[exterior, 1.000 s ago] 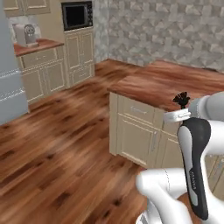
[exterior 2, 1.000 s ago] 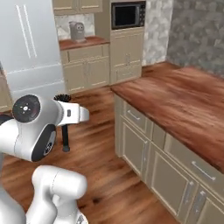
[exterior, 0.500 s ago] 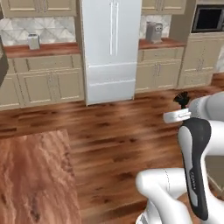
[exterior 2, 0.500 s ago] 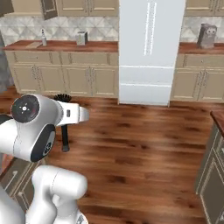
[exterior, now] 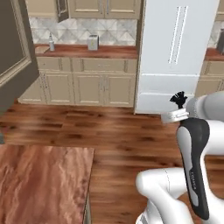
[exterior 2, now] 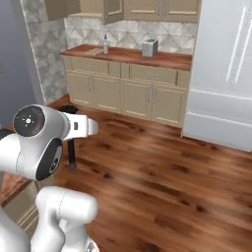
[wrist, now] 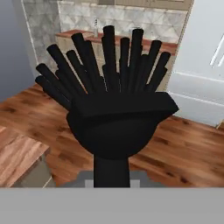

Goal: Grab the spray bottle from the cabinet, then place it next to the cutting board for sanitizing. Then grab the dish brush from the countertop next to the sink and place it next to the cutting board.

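While the arm is raised over the wooden floor (exterior: 109,131), the gripper (wrist: 111,181) is pressed together on the handle of the brush (wrist: 114,109), pinching it high up. In the hand view the black handle rises from between the finger tips and the bristly head fans out beyond them, pointing away from the hand. In the left base view the bristles (exterior: 178,99) stick up just past the white wrist, in front of the fridge (exterior: 175,52). In the right base view the brush (exterior 2: 71,138) hangs below the wrist with its handle pointing down at the floor.

Left of the fridge runs a reddish-brown countertop (exterior 2: 128,53) on beige low cupboards. On it, from left to right, stand a small bottle (exterior 2: 105,44) and a grey box (exterior 2: 149,47), well apart from the brush. A corner of another reddish-brown counter (exterior: 41,183) lies at the lower left of the left base view, near the robot.
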Tool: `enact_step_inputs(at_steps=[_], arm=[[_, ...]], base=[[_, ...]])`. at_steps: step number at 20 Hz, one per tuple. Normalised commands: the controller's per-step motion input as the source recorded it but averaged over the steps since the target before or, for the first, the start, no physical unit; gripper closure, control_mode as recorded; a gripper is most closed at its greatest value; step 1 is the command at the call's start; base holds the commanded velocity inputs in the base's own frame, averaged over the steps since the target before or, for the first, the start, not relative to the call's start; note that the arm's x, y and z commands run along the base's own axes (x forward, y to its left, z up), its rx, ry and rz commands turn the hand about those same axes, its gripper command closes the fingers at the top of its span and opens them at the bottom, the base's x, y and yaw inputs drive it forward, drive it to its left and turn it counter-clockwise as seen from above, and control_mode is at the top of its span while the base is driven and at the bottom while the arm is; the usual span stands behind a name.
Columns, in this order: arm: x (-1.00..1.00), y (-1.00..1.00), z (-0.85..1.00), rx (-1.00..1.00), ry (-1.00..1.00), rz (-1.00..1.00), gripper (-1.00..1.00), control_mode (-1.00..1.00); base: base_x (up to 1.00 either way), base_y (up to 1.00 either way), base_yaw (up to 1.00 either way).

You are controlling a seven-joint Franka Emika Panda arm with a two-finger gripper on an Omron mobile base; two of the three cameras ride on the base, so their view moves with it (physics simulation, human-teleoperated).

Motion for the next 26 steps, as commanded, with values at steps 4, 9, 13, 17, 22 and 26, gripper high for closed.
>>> enact_step_inputs(at_steps=[4,9,13,17,22,26], arm=[[0.00,0.00,0.00,0.00,0.00,0.00,1.00,1.00],[0.00,0.00,0.00,0.00,0.00,0.00,1.00,1.00],[0.00,0.00,0.00,0.00,0.00,0.00,1.00,1.00],[0.00,0.00,0.00,0.00,0.00,0.00,1.00,1.00],[0.00,0.00,0.00,0.00,0.00,0.00,1.00,1.00],[0.00,0.00,0.00,0.00,0.00,0.00,1.00,1.00]], base=[[1.00,-0.73,0.28],[1.00,-0.46,0.32],[1.00,-0.30,0.51],[1.00,-0.31,0.51],[1.00,-0.23,0.45],[1.00,0.01,0.33]])
